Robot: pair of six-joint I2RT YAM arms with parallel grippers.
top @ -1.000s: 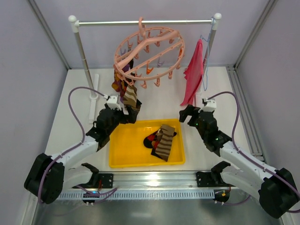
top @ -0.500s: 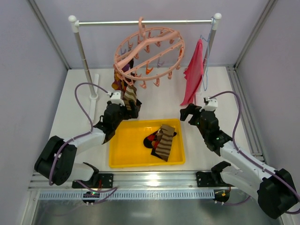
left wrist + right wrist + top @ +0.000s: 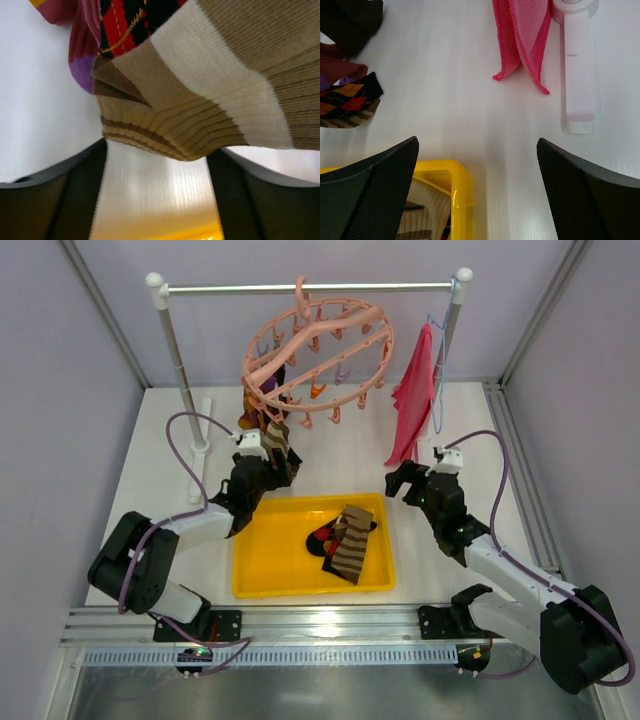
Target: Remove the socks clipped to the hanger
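The salmon-pink ring hanger (image 3: 318, 350) hangs tilted from the rack bar. Several socks (image 3: 268, 435) stay clipped at its lower left. My left gripper (image 3: 278, 468) is open just beneath them. In the left wrist view the brown-cream striped sock (image 3: 210, 90) hangs down to the open gripper (image 3: 157, 165), with the argyle sock (image 3: 125, 25) and the maroon-purple sock (image 3: 80, 50) behind it. My right gripper (image 3: 400, 480) is open and empty near the tray's far right corner, and its wrist view shows it (image 3: 477, 142) over bare table. Two socks (image 3: 345, 540) lie in the tray.
The yellow tray (image 3: 250, 540) sits between the arms; its corner shows in the right wrist view (image 3: 457, 175). A pink-red cloth (image 3: 415, 390) hangs at the rack's right post, above the white rack foot (image 3: 577, 65). The left post (image 3: 178, 360) stands behind my left arm.
My left gripper has moved away from me, toward the hanging socks, and sits right beneath them. The right arm has shifted only slightly.
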